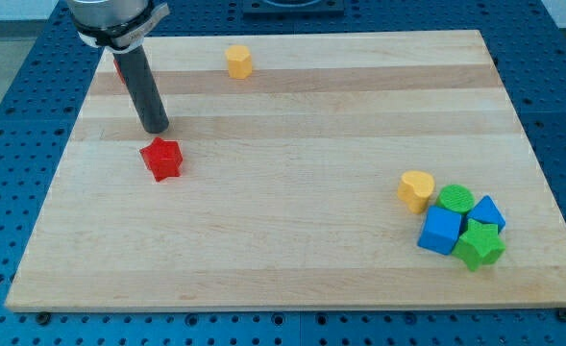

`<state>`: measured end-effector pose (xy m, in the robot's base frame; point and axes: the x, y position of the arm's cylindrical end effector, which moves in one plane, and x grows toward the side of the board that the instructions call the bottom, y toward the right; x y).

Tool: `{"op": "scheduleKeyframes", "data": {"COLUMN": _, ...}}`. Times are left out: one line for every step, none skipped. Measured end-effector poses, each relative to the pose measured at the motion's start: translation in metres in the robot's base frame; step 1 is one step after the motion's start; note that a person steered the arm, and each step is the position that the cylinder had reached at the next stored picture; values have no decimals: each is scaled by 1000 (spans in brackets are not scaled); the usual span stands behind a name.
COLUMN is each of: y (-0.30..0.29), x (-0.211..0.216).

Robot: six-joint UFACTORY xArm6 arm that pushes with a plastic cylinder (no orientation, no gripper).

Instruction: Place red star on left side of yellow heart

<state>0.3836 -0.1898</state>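
The red star [161, 159] lies on the wooden board toward the view's left. The yellow heart [416, 189] lies far to the view's right, touching a cluster of green and blue blocks. My tip [156, 128] rests on the board just above the red star, a small gap away from it. The rod rises from there to the view's top left.
A yellow hexagon-like block [239, 61] sits near the view's top. A green round block [455, 200], a blue block [441, 231], another blue block [488, 212] and a green star [479, 244] cluster at the heart's right. A red block [118, 68] shows partly behind the rod.
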Motion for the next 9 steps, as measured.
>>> {"op": "scheduleKeyframes", "data": {"y": -22, "x": 17}}
{"op": "scheduleKeyframes", "data": {"y": -22, "x": 17}}
{"op": "scheduleKeyframes", "data": {"y": 16, "x": 58}}
{"op": "scheduleKeyframes", "data": {"y": 47, "x": 71}}
{"op": "scheduleKeyframes", "data": {"y": 47, "x": 70}}
{"op": "scheduleKeyframes", "data": {"y": 27, "x": 69}}
{"op": "scheduleKeyframes", "data": {"y": -1, "x": 69}}
{"op": "scheduleKeyframes", "data": {"y": 7, "x": 111}}
{"op": "scheduleKeyframes", "data": {"y": 18, "x": 119}}
